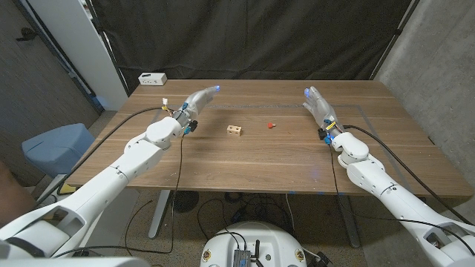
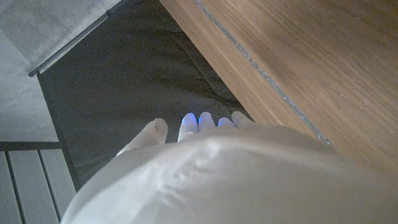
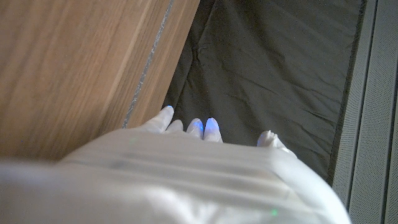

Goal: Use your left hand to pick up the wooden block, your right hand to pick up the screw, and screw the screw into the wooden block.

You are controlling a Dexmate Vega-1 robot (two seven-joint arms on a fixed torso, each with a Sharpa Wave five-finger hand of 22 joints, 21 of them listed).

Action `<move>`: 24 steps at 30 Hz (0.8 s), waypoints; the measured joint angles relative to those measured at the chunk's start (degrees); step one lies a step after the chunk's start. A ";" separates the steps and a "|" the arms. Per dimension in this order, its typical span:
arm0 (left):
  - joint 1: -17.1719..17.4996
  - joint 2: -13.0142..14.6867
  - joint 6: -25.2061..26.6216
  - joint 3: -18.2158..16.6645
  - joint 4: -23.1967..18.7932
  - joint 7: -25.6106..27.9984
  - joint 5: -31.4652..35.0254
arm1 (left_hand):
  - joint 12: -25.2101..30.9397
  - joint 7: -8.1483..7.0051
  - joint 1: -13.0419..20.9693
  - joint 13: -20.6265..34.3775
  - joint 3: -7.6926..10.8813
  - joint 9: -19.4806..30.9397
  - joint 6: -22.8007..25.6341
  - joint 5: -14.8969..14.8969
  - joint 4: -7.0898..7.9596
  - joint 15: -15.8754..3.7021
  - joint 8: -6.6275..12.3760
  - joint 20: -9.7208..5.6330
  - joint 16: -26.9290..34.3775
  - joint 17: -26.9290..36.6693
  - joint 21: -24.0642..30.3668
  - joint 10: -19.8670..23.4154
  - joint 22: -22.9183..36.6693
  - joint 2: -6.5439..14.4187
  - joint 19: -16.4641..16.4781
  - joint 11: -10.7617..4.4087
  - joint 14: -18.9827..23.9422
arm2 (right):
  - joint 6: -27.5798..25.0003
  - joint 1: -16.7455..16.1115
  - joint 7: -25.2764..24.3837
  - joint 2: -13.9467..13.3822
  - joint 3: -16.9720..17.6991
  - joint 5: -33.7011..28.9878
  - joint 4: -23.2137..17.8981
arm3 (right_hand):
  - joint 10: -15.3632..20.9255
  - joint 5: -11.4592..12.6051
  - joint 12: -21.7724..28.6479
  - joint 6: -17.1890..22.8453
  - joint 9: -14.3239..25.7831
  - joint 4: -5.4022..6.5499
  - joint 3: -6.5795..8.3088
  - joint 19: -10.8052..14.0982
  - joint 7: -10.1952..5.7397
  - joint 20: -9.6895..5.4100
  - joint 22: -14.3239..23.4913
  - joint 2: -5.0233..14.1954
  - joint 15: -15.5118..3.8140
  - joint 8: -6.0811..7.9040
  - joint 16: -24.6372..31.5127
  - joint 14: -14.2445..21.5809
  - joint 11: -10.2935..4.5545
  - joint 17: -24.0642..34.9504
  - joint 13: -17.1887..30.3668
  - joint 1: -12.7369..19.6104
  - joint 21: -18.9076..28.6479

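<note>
A small pale wooden block [image 1: 235, 130] with holes in its side lies near the middle of the wooden table [image 1: 260, 159]. A short way to its right lies the small red screw [image 1: 270, 124]. My left hand [image 1: 199, 101] hovers over the table's left part, well left of the block, fingers stretched out and holding nothing. My right hand [image 1: 319, 105] is over the right part, right of the screw, fingers also extended and empty. The left wrist view shows the palm side of my left hand [image 2: 236, 174]; the right wrist view shows the palm side of my right hand [image 3: 180, 174].
A white power strip [image 1: 152, 78] sits at the table's far left corner. A black curtain [image 1: 252, 37] hangs behind the table. A blue-grey chair [image 1: 56, 144] stands off the left side. Cables run along both forearms.
</note>
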 measured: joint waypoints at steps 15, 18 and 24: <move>-0.93 6.78 8.10 2.05 -10.19 -0.89 8.80 | 0.00 -1.50 2.16 0.01 0.13 0.01 -1.51 0.67 -3.67 -0.53 0.00 0.05 0.23 0.29 0.00 -0.07 0.01 -1.71 -1.73 -0.89 -1.35 | 1.00 -0.08 0.13 -0.07 0.30 -0.17 0.30 | -0.53 0.00 0.00 0.00 0.01 -0.94 -0.48 0.09 0.00 0.53 0.00 -0.95 0.00 0.00 0.00 0.01 -0.10 0.00 -0.01 0.31 0.00; -1.47 8.66 10.06 2.61 -12.89 -1.74 10.97 | 0.26 -1.85 3.11 0.01 0.05 0.01 -1.70 0.86 -5.33 -0.23 0.22 0.27 0.45 0.29 0.00 0.35 0.01 -2.66 -1.95 -1.31 -1.66 | 1.23 -0.08 0.31 -0.08 0.34 -0.17 0.54 | -0.52 0.00 0.00 0.00 0.01 -1.10 -0.32 0.09 0.00 0.52 0.00 -1.16 0.00 0.00 0.00 0.01 -0.10 0.01 0.00 0.52 0.00; -2.39 10.67 13.98 3.48 -16.07 -3.44 15.17 | 0.80 -3.52 6.10 0.01 -0.32 0.01 -0.84 1.08 -9.77 -0.68 0.88 0.91 0.66 0.29 0.27 1.71 -0.28 -5.01 -1.68 -3.29 -1.20 | 1.51 -0.36 0.09 -0.07 0.48 -0.17 0.60 | -0.52 0.00 0.00 0.00 0.01 -1.47 -0.36 0.09 0.00 0.52 -0.01 -1.46 0.00 0.00 0.00 0.01 -0.10 0.01 -0.01 0.82 0.00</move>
